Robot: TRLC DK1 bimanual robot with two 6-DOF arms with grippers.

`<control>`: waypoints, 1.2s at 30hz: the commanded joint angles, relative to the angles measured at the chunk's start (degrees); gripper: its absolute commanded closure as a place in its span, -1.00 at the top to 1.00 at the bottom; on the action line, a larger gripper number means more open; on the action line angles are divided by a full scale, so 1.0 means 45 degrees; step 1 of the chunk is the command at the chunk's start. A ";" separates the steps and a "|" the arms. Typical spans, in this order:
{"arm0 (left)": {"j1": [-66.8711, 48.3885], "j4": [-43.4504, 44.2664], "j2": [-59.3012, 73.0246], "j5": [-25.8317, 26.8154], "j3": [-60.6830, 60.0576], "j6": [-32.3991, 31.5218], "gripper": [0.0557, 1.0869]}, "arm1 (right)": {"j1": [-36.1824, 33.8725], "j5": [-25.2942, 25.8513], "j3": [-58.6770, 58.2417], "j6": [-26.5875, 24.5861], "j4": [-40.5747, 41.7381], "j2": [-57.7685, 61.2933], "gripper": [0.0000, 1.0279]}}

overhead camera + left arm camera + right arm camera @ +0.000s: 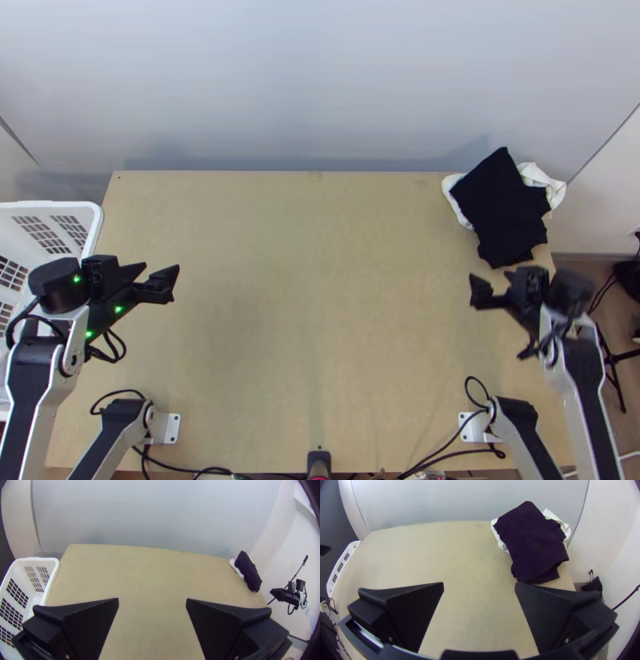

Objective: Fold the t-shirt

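Standing at the left edge of the top view, a white basket of openwork plastic has its rim beside the light wooden table. Over that side, at middle left of the frame, hangs the left gripper, its two wide black fingers spread apart with nothing between them. Small green lights glow on the arm behind it. Lower down, a white mounting plate sits at lower left, with black cables trailing along the bottom edge.

At bottom centre, a small black upright device stands at the table's near edge. A second white plate sits at lower right, a loop of cable beside it.

Right of centre is the right gripper, its fingers also spread and holding nothing. It is near the lower end of the black garment, which lies at upper right of the frame in an uneven, layered stack, at the table's corner. Beneath it, a white cloth sticks out on the left and right, looking bunched. I cannot tell which of the two is the t-shirt. The right wrist view shows the black layers slightly rumpled. At the right edge of the top view are dark stand legs on the floor.
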 commanded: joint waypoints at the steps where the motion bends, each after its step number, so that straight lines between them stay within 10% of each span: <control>1: 0.1058 0.1331 -0.0633 0.0019 -0.1815 0.0265 0.90 | 0.1081 0.0762 -0.1546 0.0865 -0.0685 -0.3712 0.93; 23: 0.2875 0.7737 -0.3992 -0.0704 -0.7323 0.1867 0.90 | 0.3288 0.1797 -0.4846 0.1880 0.2147 -0.8829 0.93; 36: 0.2699 1.0120 -0.7801 -0.0704 -1.0468 0.1906 0.90 | 0.3346 0.2109 -0.6897 0.0650 0.5155 -0.9630 0.93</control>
